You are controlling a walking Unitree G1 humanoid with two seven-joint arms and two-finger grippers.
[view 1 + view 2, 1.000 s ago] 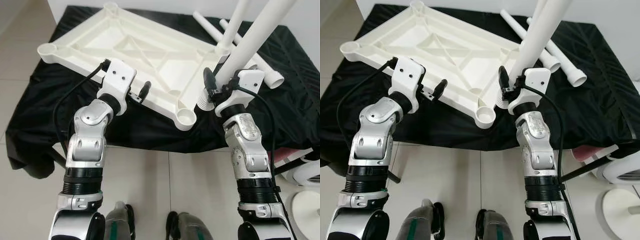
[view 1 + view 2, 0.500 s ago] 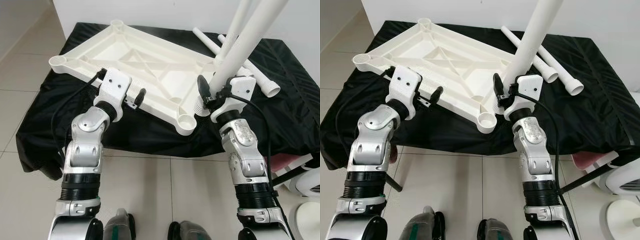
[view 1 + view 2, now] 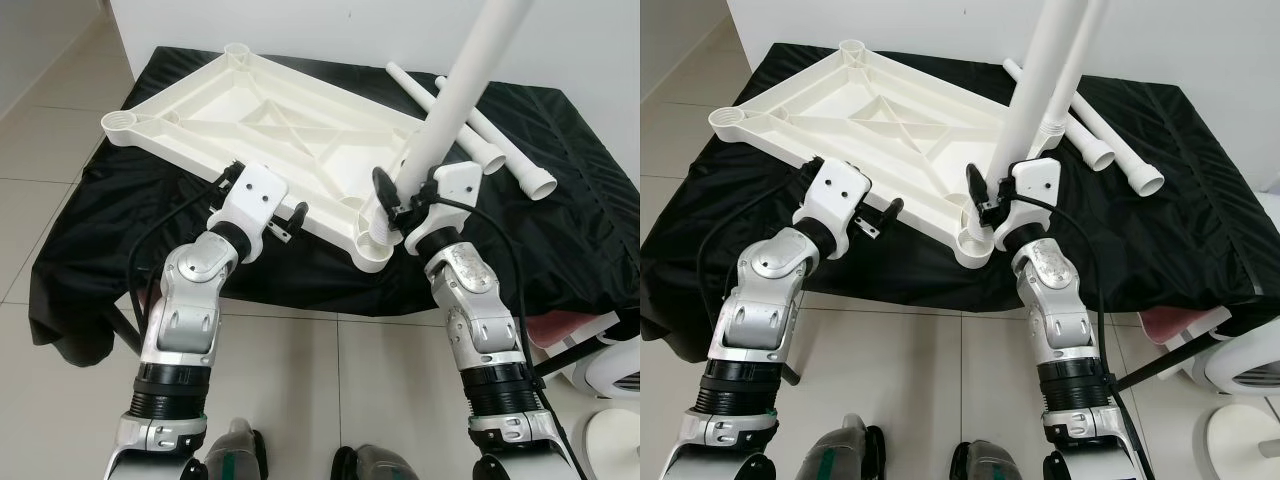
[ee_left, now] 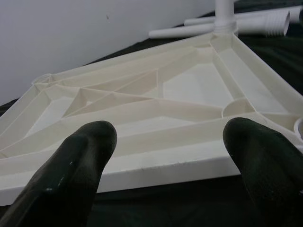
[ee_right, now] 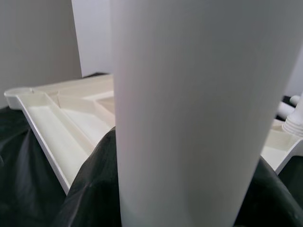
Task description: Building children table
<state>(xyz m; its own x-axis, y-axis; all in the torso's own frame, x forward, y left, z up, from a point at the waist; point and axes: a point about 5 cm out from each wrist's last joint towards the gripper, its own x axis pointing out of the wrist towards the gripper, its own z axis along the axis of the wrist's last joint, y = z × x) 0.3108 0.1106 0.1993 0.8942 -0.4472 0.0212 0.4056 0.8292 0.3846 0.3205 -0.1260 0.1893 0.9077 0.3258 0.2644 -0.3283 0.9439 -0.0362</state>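
- The white tabletop (image 3: 270,130) lies upside down on the black cloth (image 3: 560,250) — ribbed underside up, its near corner socket (image 3: 372,245) at the cloth's front edge.
- The right gripper (image 3: 392,200) is closed around a white table leg (image 3: 455,100), low on the tube just above its threaded end, which stands at that near socket; whether it is seated I cannot tell.
- The left gripper (image 3: 290,218) hovers with fingers wide apart beside the tabletop's front edge, holding nothing.
- Two spare legs (image 3: 500,160) lie at the cloth's far right.
- The leg looks light, stiff and smooth — likely slippery and top-heavy in a low grip, so a hold near the thread gives control.
- The tabletop looks rigid; its front rim suits bracing.
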